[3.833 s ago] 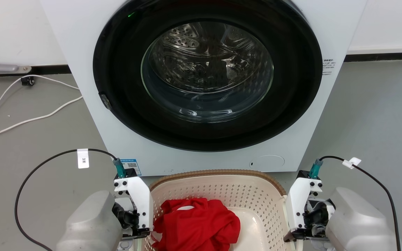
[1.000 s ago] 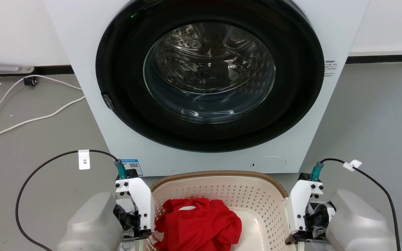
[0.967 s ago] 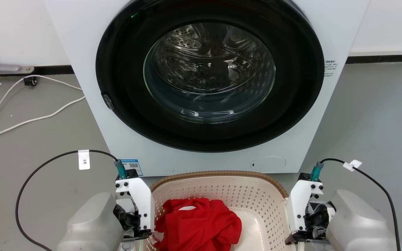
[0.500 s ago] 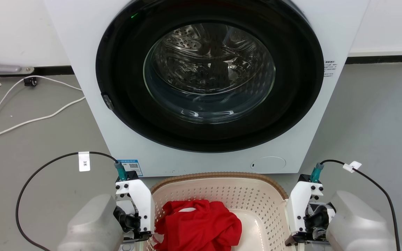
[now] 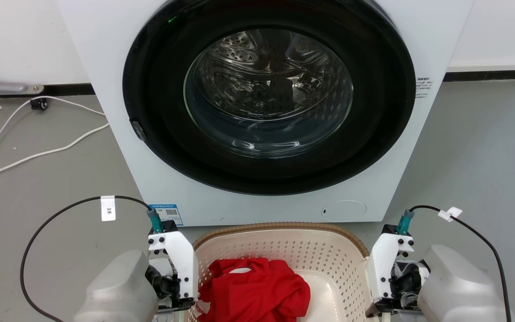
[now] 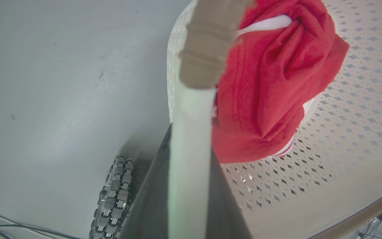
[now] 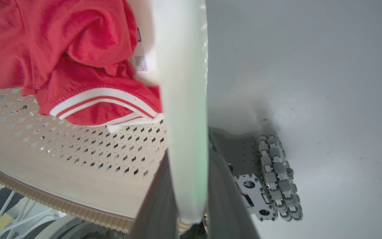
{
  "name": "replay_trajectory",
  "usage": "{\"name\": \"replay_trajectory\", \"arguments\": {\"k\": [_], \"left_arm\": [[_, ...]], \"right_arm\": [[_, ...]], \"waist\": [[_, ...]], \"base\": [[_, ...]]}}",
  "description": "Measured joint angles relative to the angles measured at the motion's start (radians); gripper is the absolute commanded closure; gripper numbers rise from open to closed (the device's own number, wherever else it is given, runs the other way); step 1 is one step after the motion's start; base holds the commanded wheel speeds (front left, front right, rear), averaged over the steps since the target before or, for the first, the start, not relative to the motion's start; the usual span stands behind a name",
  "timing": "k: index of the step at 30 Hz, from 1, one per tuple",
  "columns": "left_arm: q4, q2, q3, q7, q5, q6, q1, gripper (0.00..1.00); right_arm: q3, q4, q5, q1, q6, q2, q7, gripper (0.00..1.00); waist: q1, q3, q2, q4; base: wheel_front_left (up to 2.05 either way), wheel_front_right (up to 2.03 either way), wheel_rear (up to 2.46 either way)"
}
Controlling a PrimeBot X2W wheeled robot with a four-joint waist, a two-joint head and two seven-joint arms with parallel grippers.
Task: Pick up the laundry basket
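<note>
Laundry basket (image 5: 284, 243) hardly moved (red garment (image 5: 253, 288) inside).

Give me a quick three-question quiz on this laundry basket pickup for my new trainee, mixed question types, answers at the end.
1. True or false: the laundry basket is empty.
2. What are the left gripper and the right gripper each closed on? A) a white basket handle B) the red garment C) nothing
3. Fill in: in the head view, the basket is right in front of the ____.

Key:
1. False. A red garment lies inside.
2. A
3. washing machine
</note>
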Motion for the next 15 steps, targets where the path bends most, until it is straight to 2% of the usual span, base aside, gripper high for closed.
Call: {"name": "replay_trajectory", "arguments": {"k": [15], "left_arm": [[0.006,-0.002,-0.010,-0.004,-0.013,0.000,0.001,1.00]], "right_arm": [[-0.011,0.000,-0.018,-0.001,0.000,0.000,0.018,1.00]], "waist": [[0.0000,0.000,0.0000,0.003]], "base": [[0.00,0.00,0.00]]}}
